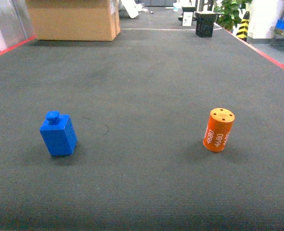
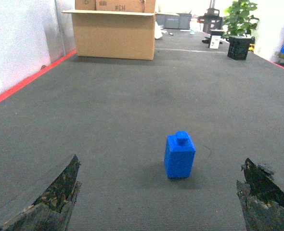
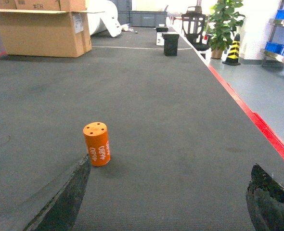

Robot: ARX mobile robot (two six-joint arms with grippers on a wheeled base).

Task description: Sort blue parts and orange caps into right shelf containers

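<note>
Far off, blue shelf containers (image 3: 281, 48), contents unseen

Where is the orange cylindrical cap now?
The orange cylindrical cap stands upright on the dark mat's right side in the head view, far from the blue block.

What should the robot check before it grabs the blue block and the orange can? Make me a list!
1. Blue block upright and free to grab: ok, it stands alone on the dark mat.
2. Left gripper open and lined up: ok, its fingers are spread wide and the block sits between them, a bit ahead.
3. Orange can upright: ok, it stands on end with its holes facing up.
4. Right gripper open: ok. Lined up: not ok, the can sits far over by the left finger.
5. Blue crates ready for dropping: cannot tell, only distant blue bins show on a shelf.
</note>
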